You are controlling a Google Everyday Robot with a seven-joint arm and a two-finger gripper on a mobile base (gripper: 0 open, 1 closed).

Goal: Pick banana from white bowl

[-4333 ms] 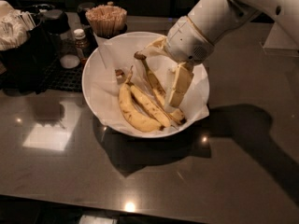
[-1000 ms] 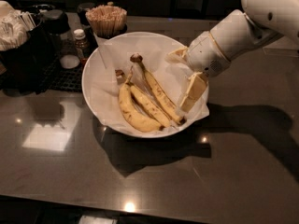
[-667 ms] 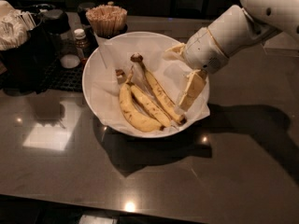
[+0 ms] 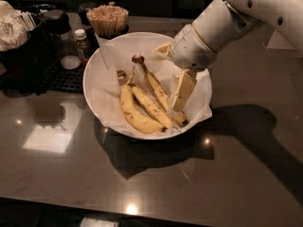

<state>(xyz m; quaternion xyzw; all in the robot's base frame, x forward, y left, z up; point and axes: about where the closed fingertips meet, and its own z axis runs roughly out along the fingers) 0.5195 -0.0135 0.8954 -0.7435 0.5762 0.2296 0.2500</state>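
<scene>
Arm angled down from the upper right. Gripper (image 4: 166,77) spread wide, empty, inside the white bowl (image 4: 85,82); the banana (image 4: 156,87) lies just left of its lower finger.

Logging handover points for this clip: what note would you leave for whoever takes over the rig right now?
Gripper: low over the right side of the white bowl, at the banana's near end; contact unclear.
Banana: lying in the bowl on the paper, stem toward the far rim, beside the joined pair.
Done: arm brought to the bowl.
Left: grasp the banana and lift it out.
</scene>
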